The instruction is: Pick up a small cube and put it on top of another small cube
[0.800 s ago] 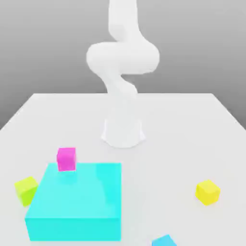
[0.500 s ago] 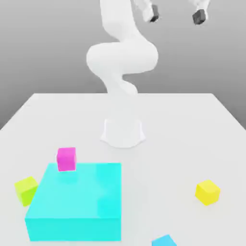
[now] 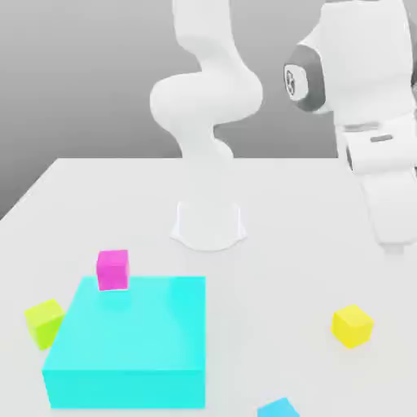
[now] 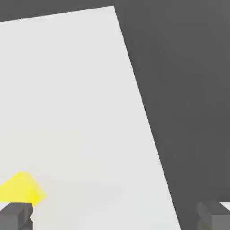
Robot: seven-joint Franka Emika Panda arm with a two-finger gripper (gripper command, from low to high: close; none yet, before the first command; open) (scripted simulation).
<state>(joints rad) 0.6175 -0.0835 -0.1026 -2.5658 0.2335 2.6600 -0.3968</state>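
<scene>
Yellow cube point(image 3: 352, 326): on the bench point(image 3: 269, 285), toward the exterior view's right, well apart from the cyan block point(image 3: 126, 326).
Open room: you have bare bench between the yellow cube and the block; the blue cube point(image 3: 278, 409) lies nearer the camera.
Bench edge: your hand view catches a corner, with dark ground point(image 4: 193, 90) beyond.
Yellow cube's facing: turned cornerwise to your exterior camera, sides looking equal.
Magenta cube point(image 3: 113, 269): your exterior view puts it on the block, by the far edge.
Gripper point(image 4: 113, 216): wide apart; your hand view shows both fingertips point(image 4: 15, 216).
</scene>
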